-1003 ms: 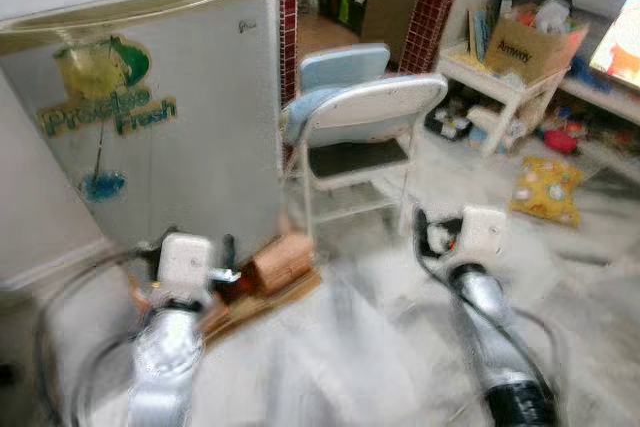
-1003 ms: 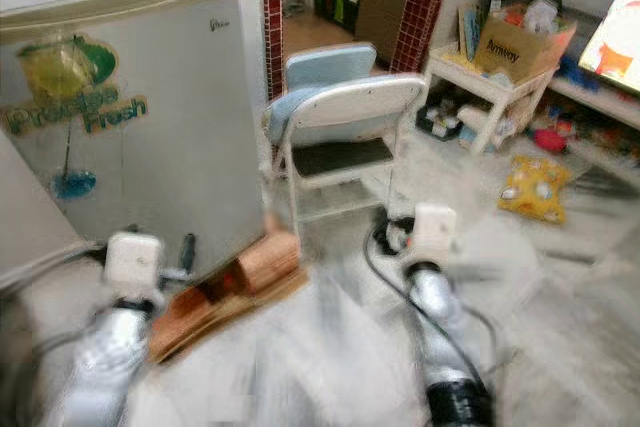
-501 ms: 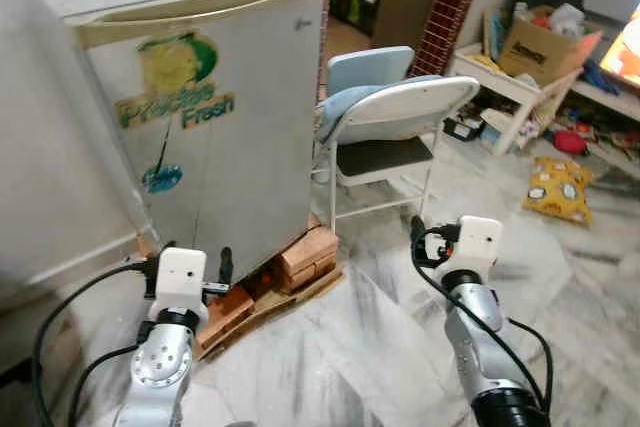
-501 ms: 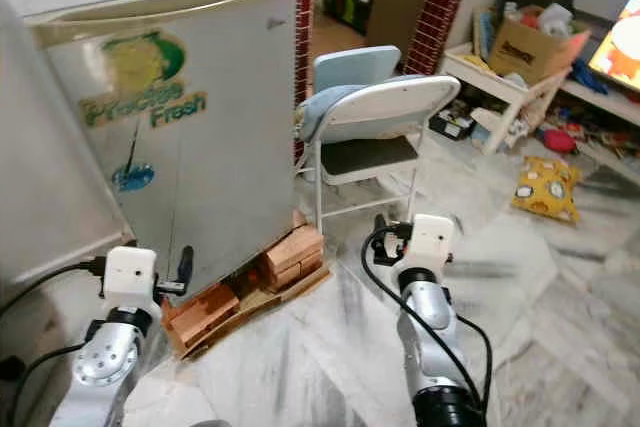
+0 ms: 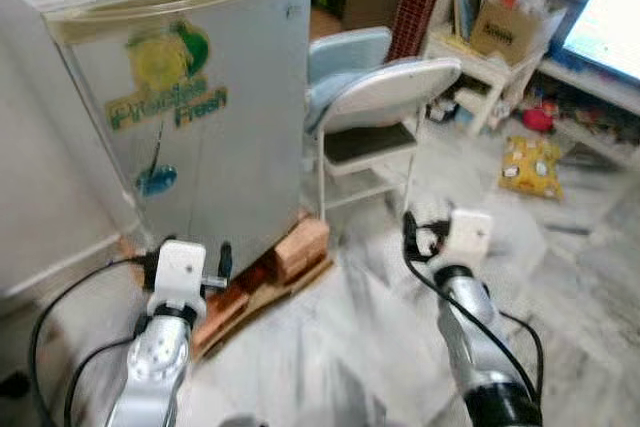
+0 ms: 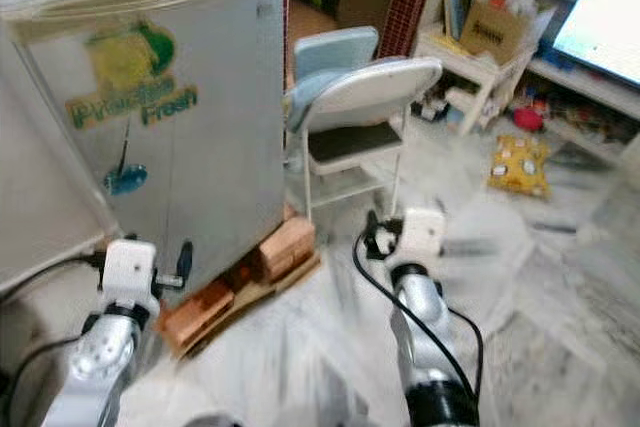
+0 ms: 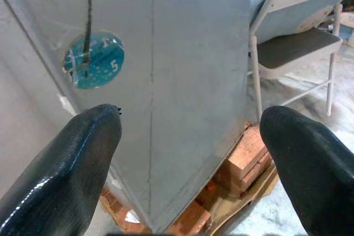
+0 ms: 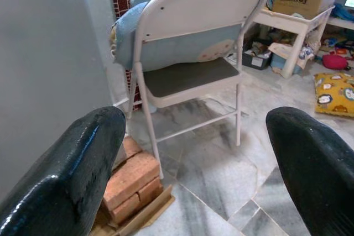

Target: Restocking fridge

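A small grey fridge [image 5: 200, 137] with a green and yellow "Precise Fresh" sticker stands with its door closed, raised on bricks [image 5: 302, 245] and a wooden board. My left gripper [image 7: 191, 131] is open and empty, low in front of the fridge's lower left corner, a short way off it. The fridge's door and side [image 7: 193, 53] face it, with a round blue sticker [image 7: 93, 60] on the door. My right gripper [image 8: 193, 136] is also open and empty, held over the marble floor and pointing toward a folding chair [image 8: 193, 53].
The white folding chair [image 5: 385, 107] with a blue cushion stands just right of the fridge. Beyond it are a low white table [image 5: 478, 72] holding a cardboard box [image 5: 502, 25], a yellow cushion [image 5: 530, 162] on the floor, and clutter along the right wall.
The whole picture has shifted as the camera moved, and the view is slightly blurred now. Both grippers stay open and empty in front of me.
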You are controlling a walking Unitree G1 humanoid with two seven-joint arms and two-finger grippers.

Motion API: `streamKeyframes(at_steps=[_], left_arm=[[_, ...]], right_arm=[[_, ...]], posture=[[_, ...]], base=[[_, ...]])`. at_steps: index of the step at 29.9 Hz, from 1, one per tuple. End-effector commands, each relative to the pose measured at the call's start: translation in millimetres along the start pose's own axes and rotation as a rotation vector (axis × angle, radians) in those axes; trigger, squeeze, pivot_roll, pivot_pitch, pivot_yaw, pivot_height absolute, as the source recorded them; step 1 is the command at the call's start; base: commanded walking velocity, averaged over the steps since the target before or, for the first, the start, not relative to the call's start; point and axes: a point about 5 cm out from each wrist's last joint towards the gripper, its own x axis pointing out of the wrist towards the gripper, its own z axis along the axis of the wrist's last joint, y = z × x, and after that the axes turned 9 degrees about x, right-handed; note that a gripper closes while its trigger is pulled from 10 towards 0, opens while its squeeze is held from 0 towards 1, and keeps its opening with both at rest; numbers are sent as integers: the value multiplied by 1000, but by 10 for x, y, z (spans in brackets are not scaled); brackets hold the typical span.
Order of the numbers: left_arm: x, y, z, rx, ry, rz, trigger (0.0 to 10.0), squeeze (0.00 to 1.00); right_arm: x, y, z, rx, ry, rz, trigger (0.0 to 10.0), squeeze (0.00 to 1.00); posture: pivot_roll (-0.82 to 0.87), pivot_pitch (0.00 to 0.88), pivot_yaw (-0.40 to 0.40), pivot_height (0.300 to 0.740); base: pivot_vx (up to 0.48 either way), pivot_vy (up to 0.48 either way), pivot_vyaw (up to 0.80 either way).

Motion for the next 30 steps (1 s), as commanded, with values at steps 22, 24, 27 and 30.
streamKeyframes(at_steps=[22,24,27,30], left_arm=[[-19,-30,-13,10,-3,-39,10000,0],[-11,-23,-8,13,-8,-36,10000,0],[-5,-31,-5,10,-12,-41,10000,0],[-2,-49,0,14,-16,-53,10000,0]], right_arm=[[5,-82,-26,-19,9,-31,10000,0],[7,-73,-40,-25,15,-29,10000,0],[12,-70,-43,-26,15,-28,10000,0],[16,-68,-47,-29,19,-27,10000,0]], posture=[[105,0,-55,740],[103,0,-55,740],[103,0,-56,740],[103,0,-55,740]], base=[[0,480,-236],[0,480,-563],[0,480,-540],[0,480,-617]])
